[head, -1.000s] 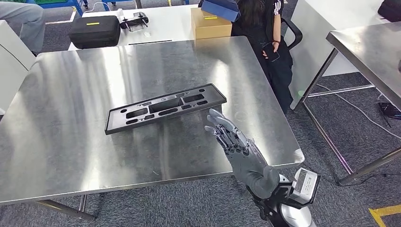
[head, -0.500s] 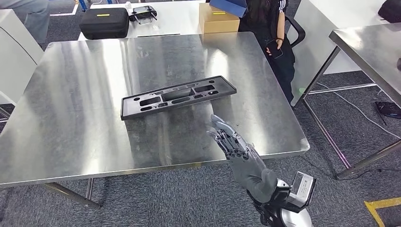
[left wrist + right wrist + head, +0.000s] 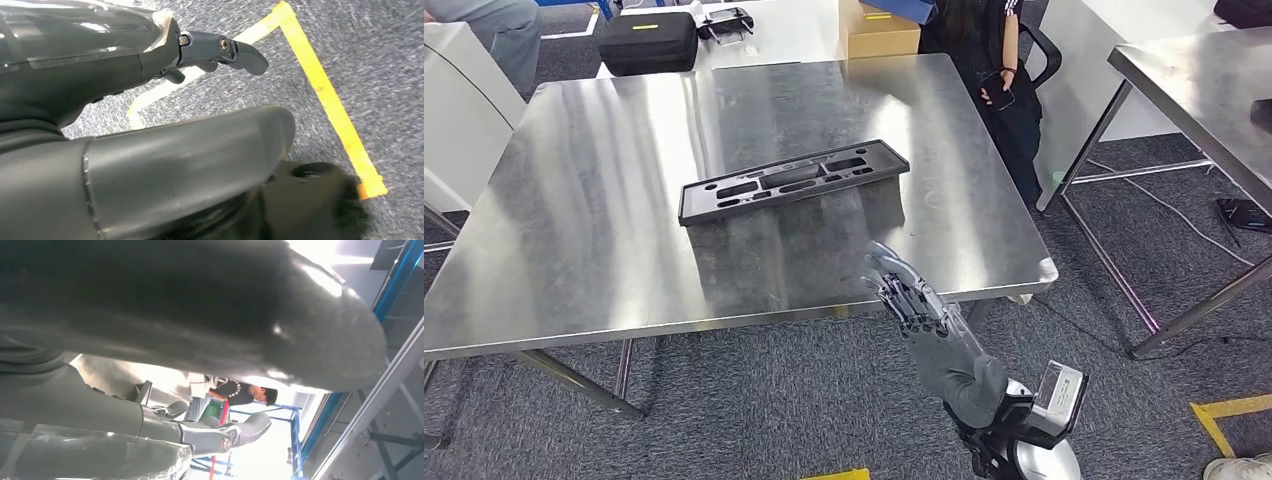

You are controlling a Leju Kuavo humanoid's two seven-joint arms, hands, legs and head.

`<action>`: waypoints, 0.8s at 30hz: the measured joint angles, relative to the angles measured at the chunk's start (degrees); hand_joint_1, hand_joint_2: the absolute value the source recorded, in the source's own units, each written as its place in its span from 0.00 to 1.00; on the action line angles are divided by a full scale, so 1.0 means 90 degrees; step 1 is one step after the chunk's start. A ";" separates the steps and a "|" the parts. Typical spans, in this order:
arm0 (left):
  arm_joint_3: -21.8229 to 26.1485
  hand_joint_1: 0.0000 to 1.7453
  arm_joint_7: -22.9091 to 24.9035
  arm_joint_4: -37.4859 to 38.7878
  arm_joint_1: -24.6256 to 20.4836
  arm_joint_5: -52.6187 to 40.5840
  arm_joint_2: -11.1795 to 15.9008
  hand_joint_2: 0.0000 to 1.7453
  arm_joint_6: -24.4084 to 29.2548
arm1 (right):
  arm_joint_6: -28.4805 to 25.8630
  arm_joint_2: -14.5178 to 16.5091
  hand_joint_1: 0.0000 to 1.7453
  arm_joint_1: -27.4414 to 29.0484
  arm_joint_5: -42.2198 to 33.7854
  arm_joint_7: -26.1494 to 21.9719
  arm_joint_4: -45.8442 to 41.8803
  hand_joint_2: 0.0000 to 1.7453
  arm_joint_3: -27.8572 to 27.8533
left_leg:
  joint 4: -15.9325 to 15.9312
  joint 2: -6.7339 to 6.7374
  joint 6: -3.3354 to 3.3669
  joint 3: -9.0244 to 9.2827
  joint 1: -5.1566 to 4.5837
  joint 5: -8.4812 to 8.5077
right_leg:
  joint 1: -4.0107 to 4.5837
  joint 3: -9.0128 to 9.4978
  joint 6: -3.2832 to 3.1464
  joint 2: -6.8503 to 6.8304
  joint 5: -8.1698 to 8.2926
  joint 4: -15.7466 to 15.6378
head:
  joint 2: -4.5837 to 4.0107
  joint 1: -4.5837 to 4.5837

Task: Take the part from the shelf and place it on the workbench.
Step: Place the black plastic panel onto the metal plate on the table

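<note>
The part [image 3: 792, 180], a long black plastic frame with several cut-outs, lies flat on the steel workbench [image 3: 604, 250], a little right of its middle. In the head view my right hand [image 3: 914, 300] is raised by the bench's front edge, nearer to me than the part, fingers stretched out and apart, holding nothing. The right wrist view shows its thick thumb [image 3: 175, 315] and a dark finger [image 3: 220, 435] with nothing between them. My left hand [image 3: 150, 165] hangs over the carpet, its dark fingers [image 3: 225, 50] straight and holding nothing.
A second steel table [image 3: 1204, 90] stands at the right. Behind the workbench a white table carries a black case [image 3: 647, 42] and a cardboard box [image 3: 879, 28]. A person in black [image 3: 989, 60] sits at the back right. Yellow tape [image 3: 1234, 410] marks the carpet.
The whole picture has shifted: the workbench and the part now sit farther away and higher, so the camera has drawn back. The part lies unmoved on the bench. My right hand keeps its pose.
</note>
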 joint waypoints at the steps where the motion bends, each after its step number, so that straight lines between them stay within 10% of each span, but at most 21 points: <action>1: -0.0001 0.00 -0.0001 -0.0001 -0.0008 -0.0001 0.0001 0.00 -0.0001 | 0.0000 0.0001 0.00 0.0000 0.0002 0.0000 0.0000 0.00 0.0000 | -0.0454 -0.0012 -0.0014 0.0312 0.0011 0.0064 | 0.0004 -0.0073 0.0027 0.0003 0.0022 0.0059 | 0.0000 -0.0004; 3: -0.0002 0.00 -0.0001 -0.0001 -0.0021 -0.0002 -0.0002 0.00 -0.0002 | -0.0005 0.0002 0.00 -0.0001 0.0019 0.0005 -0.0001 0.00 0.0000 | -0.0984 -0.0052 0.0023 0.0631 -0.0003 0.0048 | 0.0031 -0.0164 0.0107 0.0006 0.0073 0.0140 | 0.0000 -0.0002; 7: -0.0001 0.00 -0.0001 -0.0002 -0.0018 -0.0002 0.0005 0.00 -0.0029 | -0.0009 0.0010 0.00 0.0015 0.0058 0.0019 -0.0001 0.00 0.0001 | -0.1060 -0.0034 0.0288 0.0447 -0.0054 0.0185 | 0.0028 -0.0296 0.0290 0.0024 0.0102 0.0209 | 0.0000 0.0021; 11: 0.0001 0.00 -0.0003 -0.0004 -0.0019 0.0005 0.0015 0.00 -0.0086 | -0.0009 0.0014 0.00 0.0026 0.0110 0.0049 0.0005 0.00 0.0016 | -0.1077 0.0016 0.0438 0.0097 -0.0071 0.0484 | 0.0030 -0.0701 0.0160 0.0028 -0.0897 0.1498 | 0.0000 0.0071; 13: 0.0002 0.00 -0.0006 -0.0004 -0.0014 0.0008 0.0017 0.00 -0.0092 | -0.0004 0.0018 0.00 0.0029 0.0116 0.0062 0.0015 0.00 0.0021 | -0.1067 0.0036 0.0441 -0.0081 -0.0093 0.0636 | 0.0031 -0.0645 0.0247 0.0028 -0.0972 0.1956 | 0.0000 0.0070; 16: 0.0003 0.00 -0.0010 -0.0004 -0.0012 0.0008 0.0021 0.00 -0.0093 | 0.0007 0.0030 0.00 0.0021 0.0123 0.0082 0.0022 0.00 0.0027 | -0.1059 0.0042 0.0396 -0.0309 -0.0107 0.0841 | 0.0040 0.0194 0.0356 0.0028 -0.0629 0.1069 | 0.0000 0.0069; 19: 0.0002 0.00 -0.0025 -0.0004 -0.0011 0.0007 0.0022 0.00 -0.0096 | 0.0002 0.0053 0.00 -0.0002 0.0139 0.0101 0.0022 0.00 0.0035 | -0.1082 0.0040 0.0290 -0.0378 -0.0124 0.1031 | 0.0129 0.0948 0.0226 0.0030 -0.0758 -0.0111 | 0.0000 0.0064; 22: 0.0001 0.00 -0.0030 -0.0004 0.0004 -0.0004 0.0037 0.00 -0.0097 | -0.0013 0.0061 0.00 0.0001 0.0152 0.0115 0.0022 0.00 0.0038 | -0.1082 0.0021 0.0169 -0.0420 -0.0099 0.1077 | 0.0093 0.0869 0.0078 0.0017 -0.0654 -0.0191 | 0.0000 0.0059; 24: 0.0000 0.00 -0.0030 -0.0004 0.0018 -0.0009 0.0052 0.00 -0.0098 | -0.0015 0.0077 0.00 0.0006 0.0160 0.0122 0.0022 0.00 0.0039 | -0.0698 -0.0008 0.0105 -0.0551 -0.0083 0.0568 | 0.0030 0.0734 -0.0041 -0.0007 -0.0507 -0.0206 | 0.0000 0.0036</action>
